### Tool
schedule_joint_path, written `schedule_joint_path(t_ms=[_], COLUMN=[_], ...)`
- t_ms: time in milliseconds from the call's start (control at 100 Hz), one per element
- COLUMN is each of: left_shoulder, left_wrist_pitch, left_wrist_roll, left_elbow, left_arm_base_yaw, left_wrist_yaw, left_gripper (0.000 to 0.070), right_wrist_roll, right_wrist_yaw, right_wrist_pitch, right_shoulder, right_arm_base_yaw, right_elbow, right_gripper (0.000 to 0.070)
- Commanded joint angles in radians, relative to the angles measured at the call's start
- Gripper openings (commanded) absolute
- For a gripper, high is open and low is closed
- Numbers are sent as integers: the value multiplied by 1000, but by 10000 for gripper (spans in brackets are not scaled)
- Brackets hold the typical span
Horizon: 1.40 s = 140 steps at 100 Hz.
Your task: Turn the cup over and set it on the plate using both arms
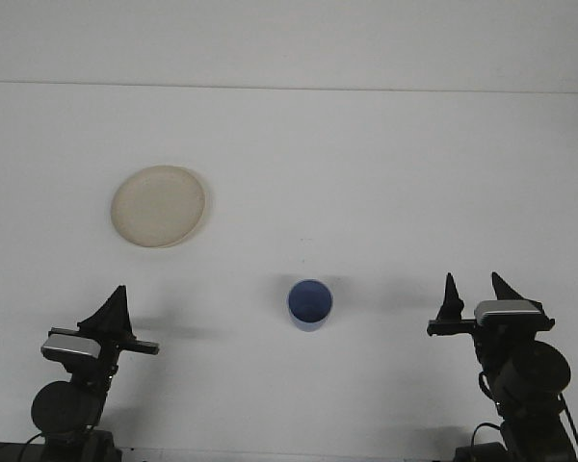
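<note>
The left gripper (116,306) sits low, left of the small blue cylindrical cup (310,305), fingers together in one point. Up-left of the cup lies the round cream plate (159,206). The right gripper (478,292), right of the cup, holds its fingers apart.

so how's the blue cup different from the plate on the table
The blue cup is blue, while the plate is pale cream. The cup looks smaller across and stands taller; the plate is wide and shallow. The cup sits near the middle of the table, between the two arms, and the plate lies farther back on the left. Both are round, face open side up, and neither is touched by a gripper.
</note>
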Motion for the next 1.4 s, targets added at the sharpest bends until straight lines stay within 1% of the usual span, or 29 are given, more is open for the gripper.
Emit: schedule_joint_path(t_ms=[0,240,370,430,590,650,880,1000,1180,1310,1390], left_shoulder=[-2,-2,-2,2,51,90,343,486,681,805,857], left_wrist_pitch=[11,14,5,-26,-209,-275,-596,-724,-920,-1089,-1141], left_wrist_roll=[-2,-4,-76,-108,-121,-140,-140,-102,-49,-46,-46], left_elbow=[-18,-13,16,49,217,295,662,827,1006,1091,1110], left_arm_base_yaw=[0,0,0,0,0,0,0,0,0,0,0], left_wrist_yaw=[-3,-3,-3,-3,-3,-3,-3,-3,-3,-2,-3], left_gripper=[12,12,12,12,12,12,12,12,12,12,12], right_wrist_roll=[13,14,14,14,14,14,14,14,14,14,14], right_wrist_yaw=[0,0,0,0,0,0,0,0,0,0,0], right_wrist_pitch=[10,9,9,9,9,9,9,9,9,9,9], right_shoulder=[5,5,5,5,5,5,5,5,5,5,5], right_arm_base_yaw=[1,1,1,1,1,1,1,1,1,1,1], right_elbow=[2,2,2,2,2,2,2,2,2,2,2], right_gripper=[497,497,497,497,497,497,497,497,497,497,497])
